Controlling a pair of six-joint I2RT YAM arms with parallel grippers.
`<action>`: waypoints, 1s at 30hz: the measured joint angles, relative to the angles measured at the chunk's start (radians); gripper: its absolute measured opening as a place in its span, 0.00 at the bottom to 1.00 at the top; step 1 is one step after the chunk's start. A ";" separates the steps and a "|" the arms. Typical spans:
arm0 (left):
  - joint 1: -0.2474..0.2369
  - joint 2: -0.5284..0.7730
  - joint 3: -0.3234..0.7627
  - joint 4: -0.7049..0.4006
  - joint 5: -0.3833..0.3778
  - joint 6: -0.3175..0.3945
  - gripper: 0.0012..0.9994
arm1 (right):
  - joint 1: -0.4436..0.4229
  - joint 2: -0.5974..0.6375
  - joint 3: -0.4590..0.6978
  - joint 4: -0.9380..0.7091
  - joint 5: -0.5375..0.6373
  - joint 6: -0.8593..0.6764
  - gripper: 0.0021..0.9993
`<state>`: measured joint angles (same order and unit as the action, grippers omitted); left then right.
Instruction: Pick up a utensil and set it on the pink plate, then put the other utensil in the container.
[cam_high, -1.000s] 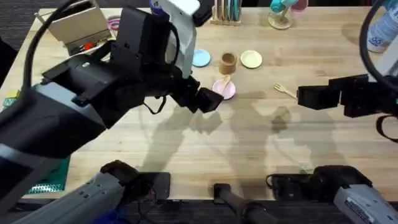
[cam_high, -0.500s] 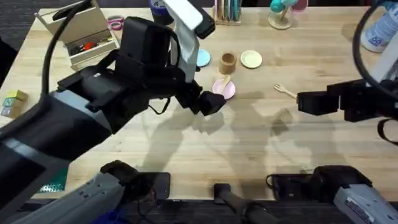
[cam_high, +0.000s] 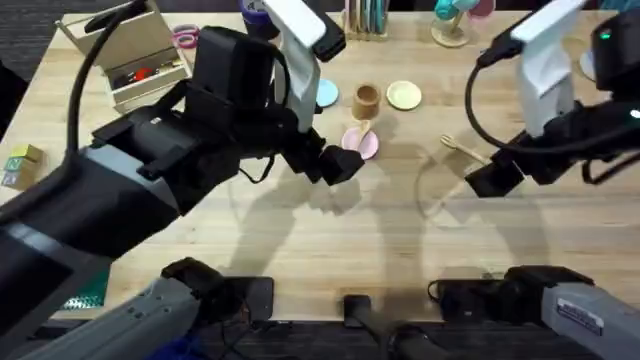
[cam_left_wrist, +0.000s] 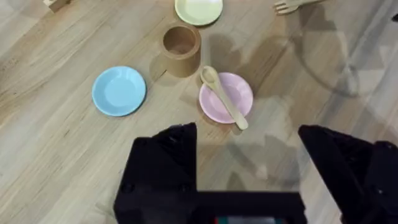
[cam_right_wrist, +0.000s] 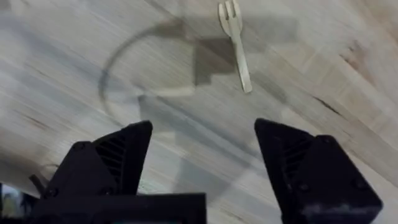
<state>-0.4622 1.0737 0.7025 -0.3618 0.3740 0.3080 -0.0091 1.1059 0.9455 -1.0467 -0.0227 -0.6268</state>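
Observation:
A pale wooden spoon (cam_left_wrist: 224, 96) lies across the pink plate (cam_left_wrist: 234, 92), its handle hanging over the rim; the same spoon (cam_high: 361, 131) and plate (cam_high: 368, 146) sit mid-table in the overhead view. My left gripper (cam_high: 340, 165) hovers just in front of the plate, open and empty, fingers (cam_left_wrist: 165, 155) wide apart. The brown wooden cup (cam_high: 366, 98) stands behind the plate, also seen as an empty cup (cam_left_wrist: 181, 42). The wooden fork (cam_right_wrist: 235, 40) lies flat on the table (cam_high: 460, 146). My right gripper (cam_high: 493, 178) is above and just in front of it, open, holding nothing.
A light blue plate (cam_high: 324, 94) and a pale yellow plate (cam_high: 404, 95) flank the cup. A beige lidded box (cam_high: 128, 55) stands at the back left, small blocks (cam_high: 22, 162) at the left edge, holders along the back edge. Bare tabletop lies in front of both grippers.
My right arm has come down and turned, its gripper moving left toward the fork. The left arm has barely moved in the last half second. Spoon, plate and fork lie as before.

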 joint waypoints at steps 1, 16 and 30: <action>0.000 0.000 0.000 0.000 0.000 0.000 1.00 | -0.011 0.024 0.000 0.005 0.000 -0.016 1.00; 0.000 0.000 0.000 0.000 0.000 0.000 1.00 | -0.156 0.235 0.001 0.193 -0.058 -0.247 1.00; 0.000 0.000 0.000 0.000 0.000 0.000 1.00 | -0.153 0.412 0.002 0.340 -0.102 -0.285 1.00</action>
<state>-0.4622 1.0733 0.7025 -0.3622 0.3744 0.3080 -0.1620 1.5184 0.9470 -0.7068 -0.1245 -0.9122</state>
